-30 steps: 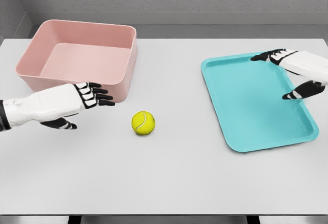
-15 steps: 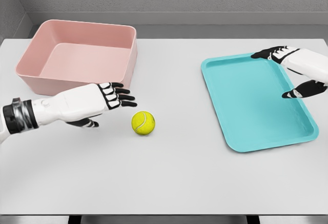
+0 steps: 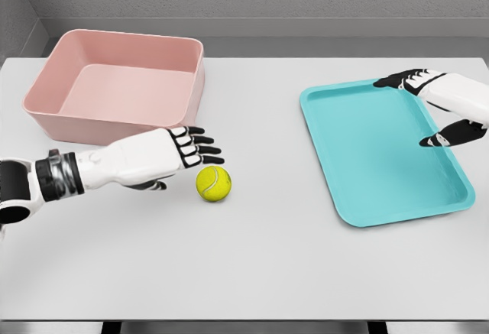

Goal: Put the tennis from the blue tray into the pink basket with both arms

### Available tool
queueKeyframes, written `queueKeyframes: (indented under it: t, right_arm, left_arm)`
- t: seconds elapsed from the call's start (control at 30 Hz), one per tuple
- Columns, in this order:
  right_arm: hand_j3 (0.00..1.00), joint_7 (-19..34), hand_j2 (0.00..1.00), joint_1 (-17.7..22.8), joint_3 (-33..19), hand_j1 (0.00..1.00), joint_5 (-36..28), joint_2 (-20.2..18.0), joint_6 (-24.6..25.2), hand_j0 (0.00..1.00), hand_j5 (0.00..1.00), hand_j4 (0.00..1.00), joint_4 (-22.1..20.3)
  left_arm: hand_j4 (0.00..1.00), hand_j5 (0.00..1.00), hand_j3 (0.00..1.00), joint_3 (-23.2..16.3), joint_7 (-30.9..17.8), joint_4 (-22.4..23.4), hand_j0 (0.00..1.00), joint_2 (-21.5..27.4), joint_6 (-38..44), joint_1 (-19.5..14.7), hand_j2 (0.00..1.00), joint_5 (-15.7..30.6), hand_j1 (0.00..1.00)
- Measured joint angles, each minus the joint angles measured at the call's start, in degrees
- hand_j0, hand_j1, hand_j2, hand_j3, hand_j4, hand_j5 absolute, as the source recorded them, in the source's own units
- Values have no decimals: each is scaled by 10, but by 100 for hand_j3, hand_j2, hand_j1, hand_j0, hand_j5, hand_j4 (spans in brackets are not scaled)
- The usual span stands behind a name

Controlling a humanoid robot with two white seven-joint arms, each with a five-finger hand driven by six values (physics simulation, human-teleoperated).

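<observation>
Your left hand [image 3: 179, 150], fingers spread and empty, hovers just beside the ball [image 3: 213, 183]: centre over it before closing.

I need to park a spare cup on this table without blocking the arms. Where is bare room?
The table is bare along its near edge, and between pink basket and blue tray. Crowded: around the tennis ball, where the left hand reaches, and the tray's far right, under the right hand.
</observation>
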Motion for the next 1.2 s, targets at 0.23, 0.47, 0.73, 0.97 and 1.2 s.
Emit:
queueKeyframes:
  t: [0.23,0.47,0.73,0.97,1.2]
  right_arm:
    - [100,0,100,0,0,100,0,1,0,100,100,100,0]
    - [100,0,100,0,0,100,0,1,0,100,100,100,0]
    - [100,0,100,0,0,100,0,1,0,100,100,100,0]
    - [100,0,100,0,0,100,0,1,0,100,100,100,0]
    - [100,0,100,0,0,100,0,1,0,100,100,100,0]
  left_arm:
    - [100,100,100,-26,0,-1,100,-23,0,-9,100,-28,100]
    - [100,100,100,-75,0,5,100,-35,0,-58,100,-50,100]
    - [100,100,100,-138,-8,10,100,-22,0,-119,100,-60,100]
    - [100,100,100,-176,-20,11,100,-1,0,-136,100,-64,100]
    - [100,100,100,-190,-23,21,100,-8,0,-153,100,-76,100]
